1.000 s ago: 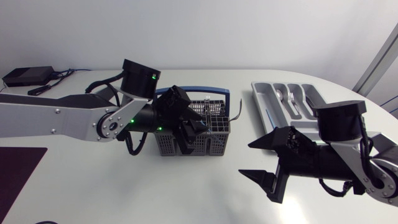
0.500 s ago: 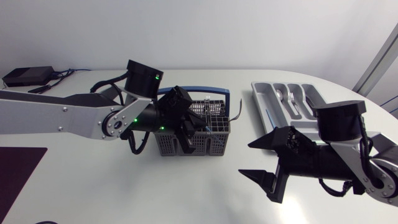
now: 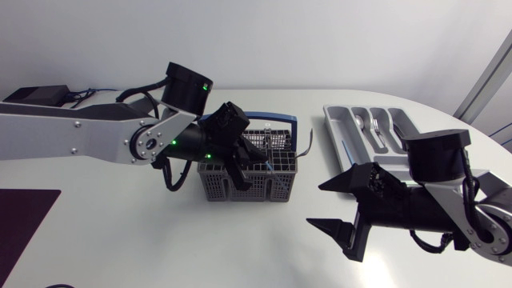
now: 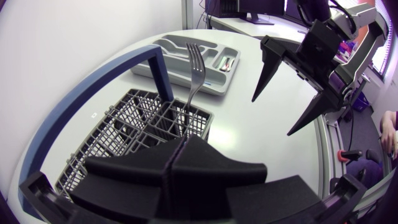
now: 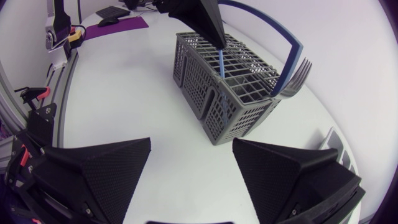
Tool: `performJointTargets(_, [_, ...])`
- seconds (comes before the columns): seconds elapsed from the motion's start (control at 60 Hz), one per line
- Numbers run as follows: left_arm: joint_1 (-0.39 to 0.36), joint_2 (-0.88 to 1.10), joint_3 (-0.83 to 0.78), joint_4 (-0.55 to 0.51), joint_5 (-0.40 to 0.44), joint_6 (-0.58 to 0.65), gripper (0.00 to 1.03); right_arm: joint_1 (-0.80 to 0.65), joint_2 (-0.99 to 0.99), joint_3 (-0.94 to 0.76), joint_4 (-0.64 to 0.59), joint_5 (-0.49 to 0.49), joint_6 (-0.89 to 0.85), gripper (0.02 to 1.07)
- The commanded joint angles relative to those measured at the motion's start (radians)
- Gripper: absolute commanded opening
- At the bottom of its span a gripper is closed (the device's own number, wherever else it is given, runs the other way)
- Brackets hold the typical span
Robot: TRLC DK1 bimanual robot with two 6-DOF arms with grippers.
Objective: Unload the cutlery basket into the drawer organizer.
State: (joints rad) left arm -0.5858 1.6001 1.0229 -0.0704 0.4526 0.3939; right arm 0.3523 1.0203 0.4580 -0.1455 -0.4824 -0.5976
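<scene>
Pinches the top of a slim blue handle (image 5: 222, 62) with the left tool (image 3: 240, 178), fingers pressed together above the middle of the cutlery basket (image 3: 268, 190). Shows that grip best from the right wrist, with the black tips meeting on the handle and its lower end down among the basket's grid cells. From the left wrist, shows just the two wedges closed edge to edge, hiding whatever sits between them. Cannot tell what kind of utensil belongs to the handle.

Holds the right tool (image 3: 314, 205) spread wide and bare, low over the desk (image 3: 120, 240), near the basket's right end but apart from it.

Finds a steel fork (image 4: 194, 68) standing tines up in an end cell of the basket, close beside one foot of the blue carrying arch (image 4: 93, 93). From the right wrist, shows those tines leaning out past the basket's end wall; from the head, a long curved metal piece there.

Places the grey drawer organizer (image 3: 340, 132) flat on the desk to the right of the basket, apart from it, with some cutlery (image 3: 362, 122) lying in its compartments.

Beyond these, shows a white desk with a rounded edge, a dark purple mat (image 3: 24, 216) at its near left and a black box (image 3: 36, 98) with cables at its far left.
</scene>
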Motion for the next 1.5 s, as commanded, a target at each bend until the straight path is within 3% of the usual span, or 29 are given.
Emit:
performJointTargets(0.0, [-0.012, -0.04, 0.046, -0.037, 0.02, 0.011, 0.11, 0.008, -0.014, -0.028, 0.004, 0.004, 0.018, 0.97])
performJointTargets(0.45, [0.023, -0.17, 0.091, -0.177, 0.018, 0.022, 0.11, 0.028, -0.052, -0.021, -0.019, 0.015, 0.024, 0.97])
performJointTargets(0.733, [0.05, -0.267, 0.12, -0.27, 0.018, 0.031, 0.11, 0.083, -0.083, -0.016, 0.034, 0.107, 0.062, 0.97])
performJointTargets(0.983, [0.057, -0.342, 0.144, -0.355, 0.018, 0.03, 0.11, 0.085, -0.126, 0.016, 0.026, 0.114, 0.096, 0.97])
performJointTargets(1.183, [0.032, -0.367, 0.198, -0.433, 0.02, 0.014, 0.11, 0.1, -0.19, 0.036, 0.006, 0.116, 0.122, 0.96])
performJointTargets(1.35, [-0.026, -0.355, 0.198, -0.434, 0.02, -0.029, 0.11, 0.143, -0.226, 0.044, 0.027, 0.117, 0.173, 0.87])
performJointTargets(1.483, [-0.057, -0.325, 0.203, -0.434, 0.041, -0.059, 0.11, 0.157, -0.212, 0.064, 0.037, 0.128, 0.191, 0.87])
